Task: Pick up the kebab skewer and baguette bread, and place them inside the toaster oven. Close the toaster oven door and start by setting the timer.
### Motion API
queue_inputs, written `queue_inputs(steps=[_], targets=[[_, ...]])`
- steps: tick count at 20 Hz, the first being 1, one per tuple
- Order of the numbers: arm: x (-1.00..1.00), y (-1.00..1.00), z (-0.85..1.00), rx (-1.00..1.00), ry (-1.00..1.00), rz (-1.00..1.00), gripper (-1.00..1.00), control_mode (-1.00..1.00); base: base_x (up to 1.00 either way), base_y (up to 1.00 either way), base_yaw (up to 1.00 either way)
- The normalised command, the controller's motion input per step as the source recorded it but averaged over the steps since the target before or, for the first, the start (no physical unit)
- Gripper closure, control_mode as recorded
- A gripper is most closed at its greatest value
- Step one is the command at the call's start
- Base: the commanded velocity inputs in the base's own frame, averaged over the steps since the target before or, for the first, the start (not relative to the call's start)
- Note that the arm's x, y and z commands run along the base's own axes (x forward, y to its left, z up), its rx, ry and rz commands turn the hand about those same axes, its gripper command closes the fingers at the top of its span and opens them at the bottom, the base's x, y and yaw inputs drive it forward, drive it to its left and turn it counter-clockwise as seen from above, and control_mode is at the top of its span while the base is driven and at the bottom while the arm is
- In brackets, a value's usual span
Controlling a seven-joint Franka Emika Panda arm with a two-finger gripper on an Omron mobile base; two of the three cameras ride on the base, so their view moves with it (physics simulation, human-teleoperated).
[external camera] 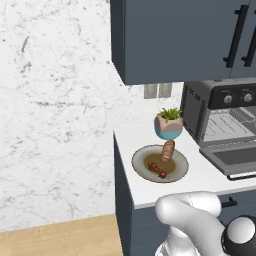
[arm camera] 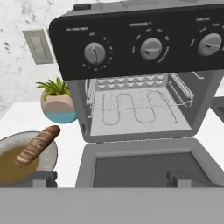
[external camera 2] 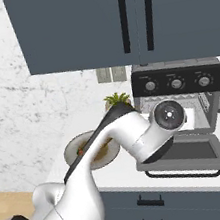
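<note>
Jaws: my two-finger gripper [arm camera: 109, 179] stands spread wide with nothing between the tips, which frame the lowered door below me.
Skewer: the short stick of dark red and brown meat chunks [external camera: 158, 170] lies in the round grey-rimmed plate [external camera: 140, 154] on the white counter [external camera: 210, 172], to the left of the oven.
Bread: the stubby tan-brown baguette loaf [external camera: 168, 150] leans on the plate's far rim, just beside the skewer, one end poking over the edge, an easy place to pinch.
Oven: the boxy dark grey toaster oven [arm camera: 131, 26] sits open, wire rack [arm camera: 135, 107] bare, ready for both items.
Door: the glass-windowed drop-down door [arm camera: 144, 164] lies flat toward me, so the mouth is free.
Nearby: a small potted plant [external camera: 169, 123] stands between plate and oven.
Step, as I judge: nothing loaded yet; first pick is ahead.
</note>
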Motion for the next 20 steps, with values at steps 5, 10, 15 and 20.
queue_inputs(steps=[5, 10, 15, 20], targets=[[0.0, -0.31, -0.46, -0.01, -0.12, 0.0, -1.0, -1.0, 0.0, 0.0, 0.0], [0.05, -0.12, -0.21, -0.02, -0.1, -0.03, -1.0, -1.0, 0.0, 0.0, 0.0], [0.28, 0.0, 0.0, 0.0, -0.08, -0.07, -1.0, -1.0, 0.0, 0.0, 0.0], [0.27, 0.0, 0.0, 0.0, -0.06, -0.03, -1.0, -1.0, 0.0, 0.0, 0.0]])
